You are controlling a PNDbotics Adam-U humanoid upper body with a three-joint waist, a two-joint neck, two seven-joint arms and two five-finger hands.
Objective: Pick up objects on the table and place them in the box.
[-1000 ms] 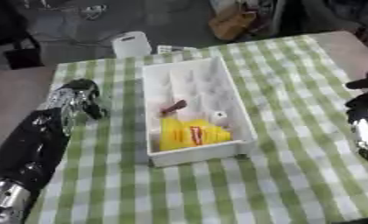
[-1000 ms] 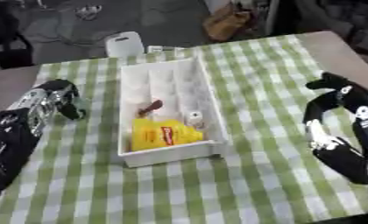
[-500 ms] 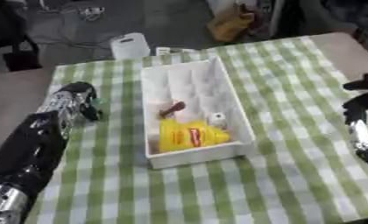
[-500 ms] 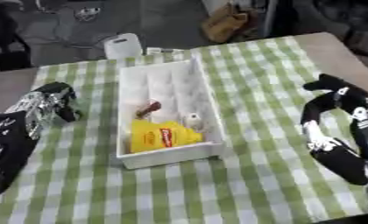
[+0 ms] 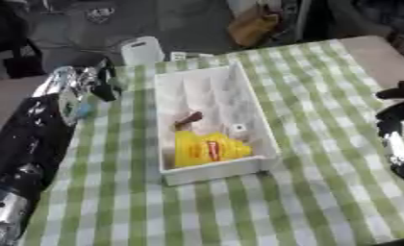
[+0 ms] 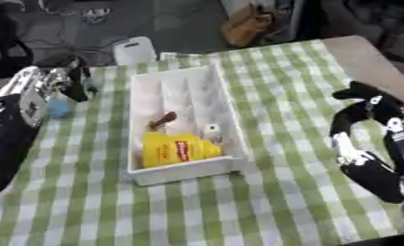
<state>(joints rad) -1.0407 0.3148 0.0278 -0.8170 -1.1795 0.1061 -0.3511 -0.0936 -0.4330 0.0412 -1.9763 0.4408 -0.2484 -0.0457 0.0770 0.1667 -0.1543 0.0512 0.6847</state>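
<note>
While the box [image 5: 212,91] in the middle of the table [image 5: 323,158] already holds a yellow bottle [image 5: 207,150], a brown thing [image 5: 188,118] and a small white thing [image 5: 237,129], the left hand [image 5: 96,81] reaches to the far left by a white jug [image 5: 143,50], its fingers too blurred to tell, and the right hand [image 6: 367,103] waits at the right with fingers curled on nothing.

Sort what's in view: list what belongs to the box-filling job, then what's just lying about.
Job:
box
yellow bottle in it
brown item in it
small white item in it
left hand
right hand

Lying about:
white container beyond the cloth
tan bag on the floor
</note>
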